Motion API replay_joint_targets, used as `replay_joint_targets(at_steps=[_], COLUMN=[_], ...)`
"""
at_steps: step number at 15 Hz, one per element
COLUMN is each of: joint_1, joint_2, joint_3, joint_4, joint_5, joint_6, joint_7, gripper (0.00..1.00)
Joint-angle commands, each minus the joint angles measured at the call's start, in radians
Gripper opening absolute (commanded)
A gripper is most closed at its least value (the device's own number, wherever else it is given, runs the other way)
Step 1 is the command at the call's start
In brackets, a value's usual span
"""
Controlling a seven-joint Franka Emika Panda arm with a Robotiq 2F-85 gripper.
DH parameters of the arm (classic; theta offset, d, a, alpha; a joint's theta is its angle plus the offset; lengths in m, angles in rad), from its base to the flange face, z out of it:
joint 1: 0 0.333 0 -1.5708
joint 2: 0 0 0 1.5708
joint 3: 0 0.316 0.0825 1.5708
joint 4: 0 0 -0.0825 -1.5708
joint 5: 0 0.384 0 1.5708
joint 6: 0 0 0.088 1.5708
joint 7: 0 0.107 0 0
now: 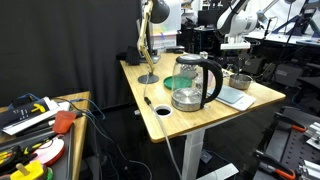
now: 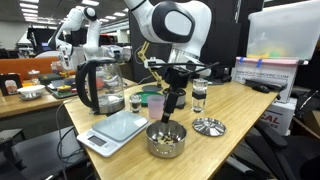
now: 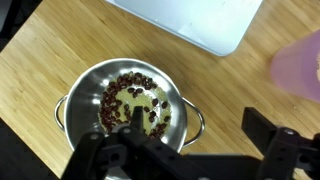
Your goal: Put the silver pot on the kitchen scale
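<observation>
Pot (image 3: 128, 100), silver metal, shallow, round, w/ short side handles, sits upright on wooden tabletop (image 3: 40, 60), directly under hand (image 3: 200, 130). Wrist view: hand is spread open, gripping nothing. One dark finger (image 3: 130, 128) hangs over pot's inside near centre, the other finger (image 3: 275, 140) is out past pot's right rim, over bare wood. Whether the finger tip touches what is inside, can't tell. In an exterior view the hand (image 2: 172, 114) points straight down, tips at about rim level of pot (image 2: 166, 139).

Inside pot: scatter of small dark brown bits, mostly left and centre of the bottom, shiny metal showing on the right.

Kitchen scale (image 2: 115, 128), pale flat slab w/ rounded corners, lies just left of pot in that view, nothing on it, narrow strip of wood between them; wrist view shows its corner (image 3: 190, 20) at the far edge.

Farther out: glass kettle (image 2: 98, 85) w/ black handle stands behind the scale; pink cup (image 2: 155, 103) stands behind pot, near hand; round metal lid (image 2: 208, 126) lies flat to pot's right.
</observation>
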Motion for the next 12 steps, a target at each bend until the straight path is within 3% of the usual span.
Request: replay_joint_targets(at_steps=[1, 6, 7, 8, 12], joint_1=[-0.019, -0.017, -0.018, -0.020, -0.025], joint_2=[0.070, 0.134, 0.140, 0.143, 0.154], joint_3=[0.010, 0.005, 0.005, 0.004, 0.003], joint_4=[0.070, 0.130, 0.139, 0.145, 0.170], joint_5=[0.032, 0.025, 0.026, 0.026, 0.027], joint_6=[-0.035, -0.046, -0.051, -0.056, -0.074], joint_7=[-0.031, -0.016, -0.017, -0.018, -0.016], gripper=[1.00, 0.99, 0.74, 0.73, 0.45])
